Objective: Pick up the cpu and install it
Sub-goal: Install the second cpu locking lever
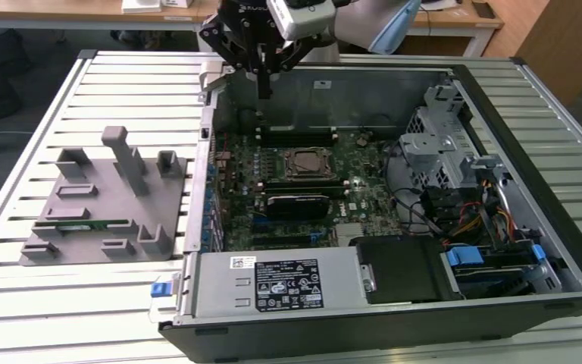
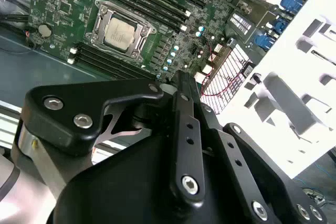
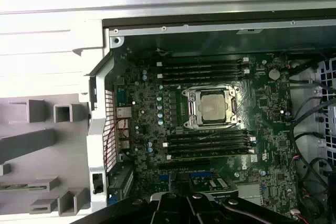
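Jaws closed together, holding nothing: gripper [image 1: 264,92] hanging above the rear wall of the open computer case [image 1: 533,227] in the exterior view, grey fixture plate [image 1: 89,250] off to that view's left. Cpu [image 1: 306,161] seated in the motherboard socket, well below the fingertips. Second wrist view: cpu [image 2: 119,31] in its socket frame beyond the black linkage. First wrist view: cpu [image 3: 212,107] between memory slots.

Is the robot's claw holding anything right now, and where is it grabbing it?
Nothing is held. The gripper hangs over the back edge of the open computer case with nothing in its fingers, and the cpu sits in its socket on the motherboard.
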Controlling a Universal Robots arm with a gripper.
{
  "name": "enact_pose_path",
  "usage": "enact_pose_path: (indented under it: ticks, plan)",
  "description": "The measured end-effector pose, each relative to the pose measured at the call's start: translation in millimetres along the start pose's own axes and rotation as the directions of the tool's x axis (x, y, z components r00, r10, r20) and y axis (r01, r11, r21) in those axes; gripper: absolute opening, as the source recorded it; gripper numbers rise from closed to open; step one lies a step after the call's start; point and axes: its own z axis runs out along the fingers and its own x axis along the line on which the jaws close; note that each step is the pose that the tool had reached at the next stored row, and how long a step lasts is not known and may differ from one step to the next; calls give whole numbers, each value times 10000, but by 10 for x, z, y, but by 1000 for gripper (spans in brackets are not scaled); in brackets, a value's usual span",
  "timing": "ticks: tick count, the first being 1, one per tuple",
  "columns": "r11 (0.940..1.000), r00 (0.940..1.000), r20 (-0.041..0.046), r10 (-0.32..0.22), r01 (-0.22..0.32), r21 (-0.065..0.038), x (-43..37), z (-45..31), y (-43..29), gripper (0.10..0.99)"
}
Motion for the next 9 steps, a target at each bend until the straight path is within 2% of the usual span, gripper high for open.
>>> enact_pose_path:
  ticks: [4, 9]
  plan:
    - [10000, 10000, 0, 0, 0, 0, 0, 0, 0, 106]
    - [10000, 10000, 0, 0, 0, 0, -54, 1, 4, 106]
